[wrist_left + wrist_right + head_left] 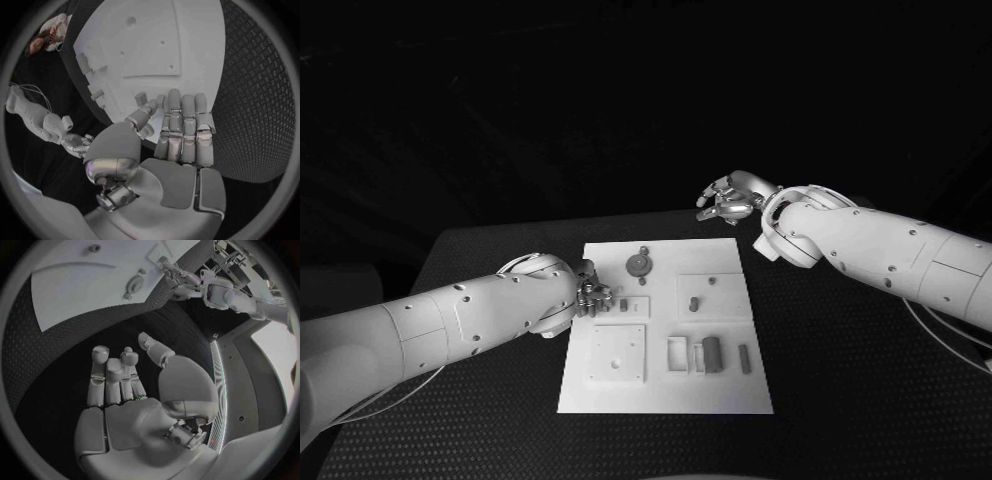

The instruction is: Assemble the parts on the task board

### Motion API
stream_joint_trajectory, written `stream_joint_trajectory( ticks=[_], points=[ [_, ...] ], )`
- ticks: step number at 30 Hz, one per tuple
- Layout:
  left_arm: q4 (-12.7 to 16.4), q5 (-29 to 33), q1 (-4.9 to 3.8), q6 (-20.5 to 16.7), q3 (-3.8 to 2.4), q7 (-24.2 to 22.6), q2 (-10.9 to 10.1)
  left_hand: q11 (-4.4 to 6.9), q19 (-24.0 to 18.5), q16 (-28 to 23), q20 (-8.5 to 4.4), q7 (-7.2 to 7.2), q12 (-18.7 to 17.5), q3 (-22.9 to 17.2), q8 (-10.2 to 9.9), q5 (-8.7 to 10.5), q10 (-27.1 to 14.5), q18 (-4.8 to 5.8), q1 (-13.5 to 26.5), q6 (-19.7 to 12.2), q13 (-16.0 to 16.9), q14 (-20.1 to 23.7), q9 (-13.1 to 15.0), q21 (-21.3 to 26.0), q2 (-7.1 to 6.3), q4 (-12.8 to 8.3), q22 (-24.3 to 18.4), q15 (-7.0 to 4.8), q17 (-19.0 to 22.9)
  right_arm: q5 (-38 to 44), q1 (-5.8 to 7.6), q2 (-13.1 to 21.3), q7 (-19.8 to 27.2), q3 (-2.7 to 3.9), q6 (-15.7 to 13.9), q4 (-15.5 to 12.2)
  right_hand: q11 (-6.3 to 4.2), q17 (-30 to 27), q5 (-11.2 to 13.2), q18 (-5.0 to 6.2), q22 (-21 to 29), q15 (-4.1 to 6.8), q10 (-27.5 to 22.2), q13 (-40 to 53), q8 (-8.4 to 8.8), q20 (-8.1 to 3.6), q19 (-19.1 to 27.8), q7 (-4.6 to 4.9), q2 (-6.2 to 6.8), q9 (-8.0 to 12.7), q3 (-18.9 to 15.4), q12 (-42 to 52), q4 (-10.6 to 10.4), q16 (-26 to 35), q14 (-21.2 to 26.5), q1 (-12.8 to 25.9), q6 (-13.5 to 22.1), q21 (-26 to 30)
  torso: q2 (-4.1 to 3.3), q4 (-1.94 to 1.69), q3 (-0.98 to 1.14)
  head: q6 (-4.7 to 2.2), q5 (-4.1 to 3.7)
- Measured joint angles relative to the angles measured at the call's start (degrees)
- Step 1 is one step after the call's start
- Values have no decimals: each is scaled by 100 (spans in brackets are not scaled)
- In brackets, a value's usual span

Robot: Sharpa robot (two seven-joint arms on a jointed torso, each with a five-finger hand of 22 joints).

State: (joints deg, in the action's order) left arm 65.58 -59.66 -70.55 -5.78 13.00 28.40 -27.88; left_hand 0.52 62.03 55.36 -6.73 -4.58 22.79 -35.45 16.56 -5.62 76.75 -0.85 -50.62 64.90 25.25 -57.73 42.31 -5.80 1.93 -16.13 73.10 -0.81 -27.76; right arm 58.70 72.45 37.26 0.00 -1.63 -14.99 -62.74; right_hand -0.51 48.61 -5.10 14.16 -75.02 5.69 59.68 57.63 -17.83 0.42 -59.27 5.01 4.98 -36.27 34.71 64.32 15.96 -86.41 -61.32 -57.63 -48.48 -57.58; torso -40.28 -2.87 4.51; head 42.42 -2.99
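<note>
The head camera is looking forward and moderately down at the black table (848,400), taking in the whole task board (665,400). Each wrist camera is sitting close behind its own palm, facing out along the fingers toward the board. All three views are sharing the board's white surface

Table (848,400): black, dotted textured surface | Surroundings beyond far edge: dark, no detail discernible | Right wrist view: pale floor (275,347) with a dark equipment frame (240,262) beside the table
</note>
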Motion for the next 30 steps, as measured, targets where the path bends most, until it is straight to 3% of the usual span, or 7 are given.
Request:
stream_joint_trajectory(
  ticks=[5,8,10,17,24,27,30],
  points=[
    [-15,-6,26,-5,11,-15,16,-40,-60,-101,59,76,-87,60,-45,227,-151,-1,151,15,12,81,-26,89,-150,124,16,44,0,0,0,-3,0,0,0,2,0,0,0,-1,0,0,0,0,0,0,0,0,0,-1,0,0,0,0,0,0,0,0,-2,0,-1,9,-10],
    [-30,-2,31,-19,12,-15,9,-20,-91,-128,89,-24,-115,154,-133,232,-226,-2,282,-161,15,114,-24,133,-281,232,19,72,-1,0,0,-4,0,0,0,4,0,1,0,-1,0,0,0,0,8,0,0,0,0,-5,0,0,0,0,0,0,0,0,-2,0,-1,13,-14],
    [-29,8,34,-28,14,-19,8,-48,-90,-128,89,-83,-115,193,-134,232,-224,-1,403,-231,32,114,151,143,-351,304,25,72,-12,0,0,-4,0,0,0,5,0,5,0,-1,0,0,0,0,21,0,0,0,0,-5,0,0,0,0,0,0,0,0,-2,0,-1,14,-15],
    [11,33,37,-60,14,-39,-30,-83,-91,-128,89,-68,-115,238,-140,232,-244,-1,568,-287,55,114,183,160,-515,397,24,72,-28,0,0,-5,0,0,0,7,0,5,0,-1,0,0,0,0,21,0,0,0,0,-5,0,0,0,0,0,0,0,0,-2,0,-1,16,-21],
    [51,141,48,-147,14,-129,-95,-83,-90,-128,89,-22,-115,244,-146,232,-244,-1,638,-388,75,114,186,164,-585,423,32,72,-39,0,0,-4,0,0,0,14,0,4,0,-1,0,0,0,0,21,0,0,0,0,-4,0,0,0,0,0,0,0,0,-2,0,-4,18,-23],
    [56,337,46,-191,12,-239,-143,-173,-209,-209,139,-32,-124,223,-146,232,-381,-1,623,-599,79,260,187,197,-624,444,32,115,-43,0,0,-5,0,0,0,19,0,4,0,-1,0,0,0,0,21,0,0,0,0,-4,0,0,0,0,0,0,0,0,-2,0,-4,18,-23],
    [72,537,45,-248,0,-379,-190,-279,-464,-336,230,-171,-261,207,-147,232,-645,0,648,-883,50,513,187,196,-649,460,-4,224,-11,-6,0,-8,2,0,-2,26,0,4,0,-1,0,-10,0,-9,55,0,0,0,33,-3,0,0,0,0,10,33,0,24,-2,0,-4,15,-27]
  ],
)
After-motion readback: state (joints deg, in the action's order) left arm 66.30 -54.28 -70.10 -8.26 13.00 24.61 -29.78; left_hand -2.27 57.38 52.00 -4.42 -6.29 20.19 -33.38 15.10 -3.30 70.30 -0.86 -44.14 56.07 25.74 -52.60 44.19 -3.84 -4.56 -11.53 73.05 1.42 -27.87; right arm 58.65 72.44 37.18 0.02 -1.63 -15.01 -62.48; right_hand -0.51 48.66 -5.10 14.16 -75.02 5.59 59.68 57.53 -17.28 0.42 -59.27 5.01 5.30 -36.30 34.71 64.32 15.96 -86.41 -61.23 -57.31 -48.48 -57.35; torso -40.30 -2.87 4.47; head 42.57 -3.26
